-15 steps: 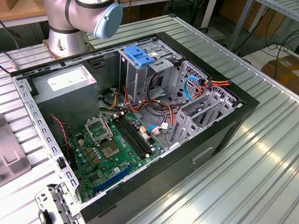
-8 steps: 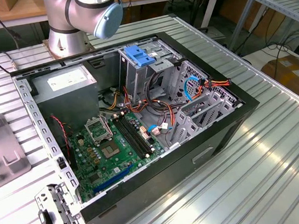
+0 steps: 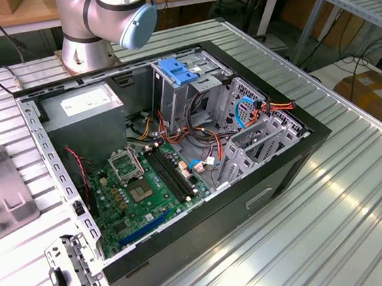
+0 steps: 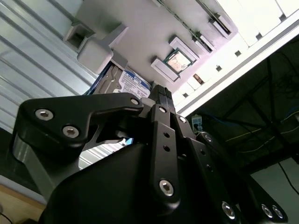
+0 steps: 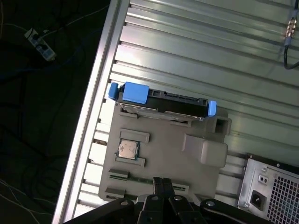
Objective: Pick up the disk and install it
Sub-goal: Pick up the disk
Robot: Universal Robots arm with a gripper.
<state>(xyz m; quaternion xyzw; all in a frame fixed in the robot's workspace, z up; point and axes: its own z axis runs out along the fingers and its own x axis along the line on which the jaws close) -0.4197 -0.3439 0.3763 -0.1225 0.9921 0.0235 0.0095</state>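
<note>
Pincer (image 5: 162, 185) hung clenched on nothing in the first wrist view, fingertips pressed together above the grey holder plate (image 5: 180, 161) on the bench (image 5: 210, 51). The pick-up step looked barely begun. The disk (image 5: 161, 101) lay at the plate's far edge, beyond the pincer and below it, well apart; grasping it would call for parted jaws and a descent

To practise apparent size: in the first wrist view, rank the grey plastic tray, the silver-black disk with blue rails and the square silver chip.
Largest: the grey plastic tray.
Then the silver-black disk with blue rails.
Smallest: the square silver chip on the tray.
</note>
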